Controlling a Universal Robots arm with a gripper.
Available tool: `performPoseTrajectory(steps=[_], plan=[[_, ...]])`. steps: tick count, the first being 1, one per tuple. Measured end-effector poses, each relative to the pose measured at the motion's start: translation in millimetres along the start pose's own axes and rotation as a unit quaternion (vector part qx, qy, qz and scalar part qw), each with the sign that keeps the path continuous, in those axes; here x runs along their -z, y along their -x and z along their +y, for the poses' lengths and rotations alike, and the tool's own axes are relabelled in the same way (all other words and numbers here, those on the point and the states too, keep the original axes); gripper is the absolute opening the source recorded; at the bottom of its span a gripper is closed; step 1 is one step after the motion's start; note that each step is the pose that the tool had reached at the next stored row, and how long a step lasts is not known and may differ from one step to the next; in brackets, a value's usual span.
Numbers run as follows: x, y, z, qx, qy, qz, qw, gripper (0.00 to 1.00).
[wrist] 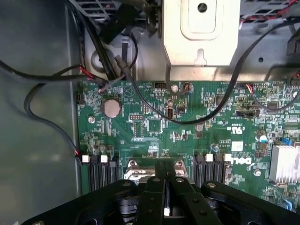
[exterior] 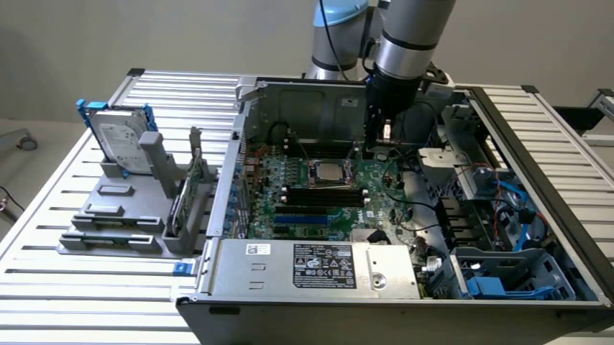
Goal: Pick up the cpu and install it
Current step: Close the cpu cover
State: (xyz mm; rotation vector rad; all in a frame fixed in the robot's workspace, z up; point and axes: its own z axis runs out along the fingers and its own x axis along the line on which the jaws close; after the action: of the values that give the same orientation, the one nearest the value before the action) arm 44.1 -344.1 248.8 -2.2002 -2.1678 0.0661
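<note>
**Cpu** (exterior: 327, 172): we log it lying flat in the socket at the middle of the motherboard (wrist: 206, 136). The board sits inside the open computer case (exterior: 307, 108) on the slatted bench (exterior: 48, 223).

**Gripper** (exterior: 386, 138): we see it hanging over the board, to the exterior view's right of the cpu and clear of it. Its fingers (wrist: 153, 190) are drawn together with nothing between them.

**Hard drive** (exterior: 120, 136): upright on the grey rack (exterior: 115, 215) beside the case.

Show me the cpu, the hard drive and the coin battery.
cpu (exterior: 327, 172): exterior view, middle of its metal top.
hard drive (exterior: 120, 136): exterior view, its labelled face.
coin battery (wrist: 111, 108): wrist view, its centre.
</note>
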Motion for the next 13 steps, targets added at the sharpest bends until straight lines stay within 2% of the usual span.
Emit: performPoseTrajectory(steps=[7,11,13], plan=[[-0.5,2.7,-9.0,0.0,-0.0232,-0.0004,0.9997,0.11],[-1.0,4.3,-13.4,0.0,-0.0367,0.0004,0.9993,0.11],[-1.4,5.0,-15.4,0.0,-0.0425,0.001,0.9991,0.11]])
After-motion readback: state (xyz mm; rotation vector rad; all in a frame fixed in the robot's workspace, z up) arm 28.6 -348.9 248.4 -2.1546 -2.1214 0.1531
